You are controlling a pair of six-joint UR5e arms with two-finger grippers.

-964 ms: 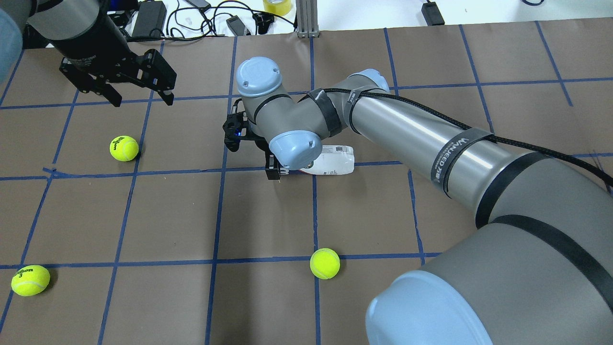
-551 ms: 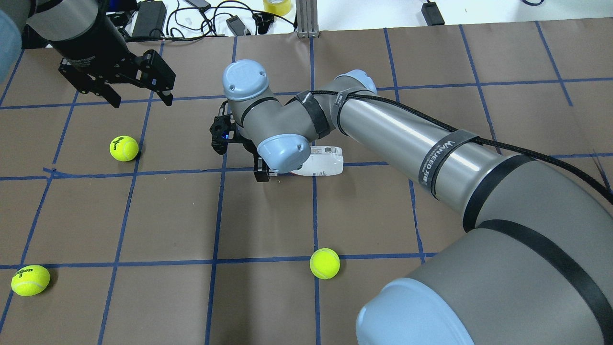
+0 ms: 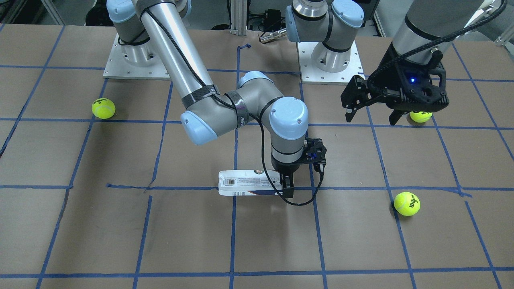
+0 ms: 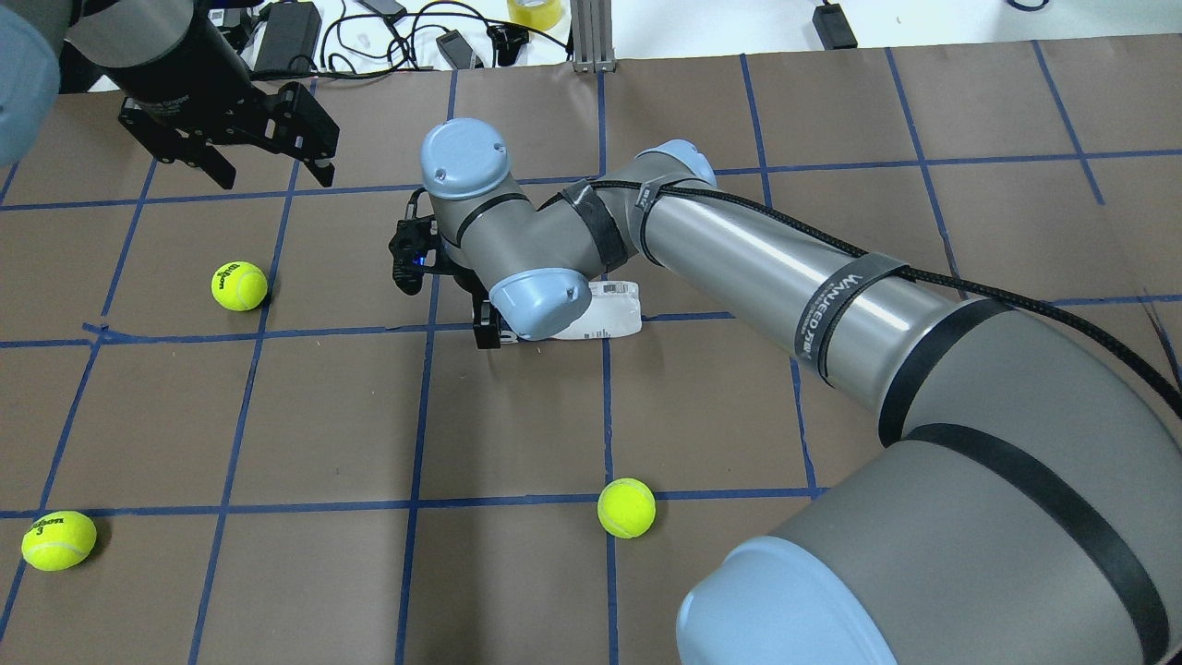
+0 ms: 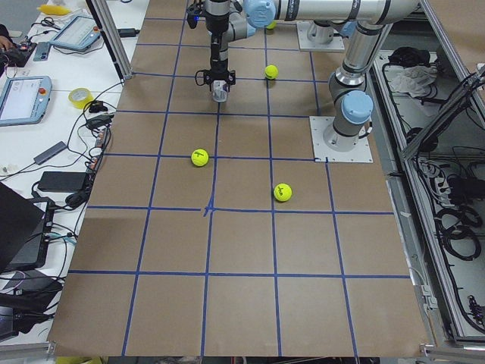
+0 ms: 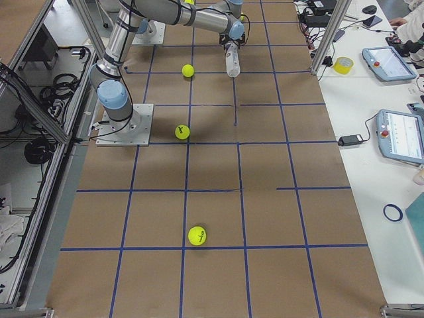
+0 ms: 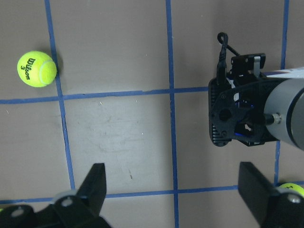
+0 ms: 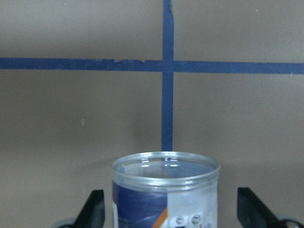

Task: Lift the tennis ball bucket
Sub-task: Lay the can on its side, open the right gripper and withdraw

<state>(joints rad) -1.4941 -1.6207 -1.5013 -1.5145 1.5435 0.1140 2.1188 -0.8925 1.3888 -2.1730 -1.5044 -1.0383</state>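
Note:
The tennis ball bucket [image 3: 245, 182] is a clear can with a white and navy label. It lies on its side near the table's middle and also shows in the overhead view [image 4: 614, 314]. My right gripper [image 3: 285, 186] points straight down over its open end. In the right wrist view the bucket [image 8: 166, 190] sits between the two fingers [image 8: 97, 209], and the gripper is open around it, low over the table. My left gripper [image 4: 272, 180] hovers open and empty at the far left, apart from the bucket.
Three yellow-green tennis balls lie on the brown gridded table [image 4: 831, 111]: one [image 4: 239, 285] below the left gripper, one [image 4: 58, 540] at the near left, one [image 4: 626, 507] near the middle. Cables and power bricks [image 4: 369, 37] lie beyond the far edge.
My right gripper has moved left in the overhead view, and the bucket has moved left with it by the same amount. The left gripper has shifted slightly farther away.

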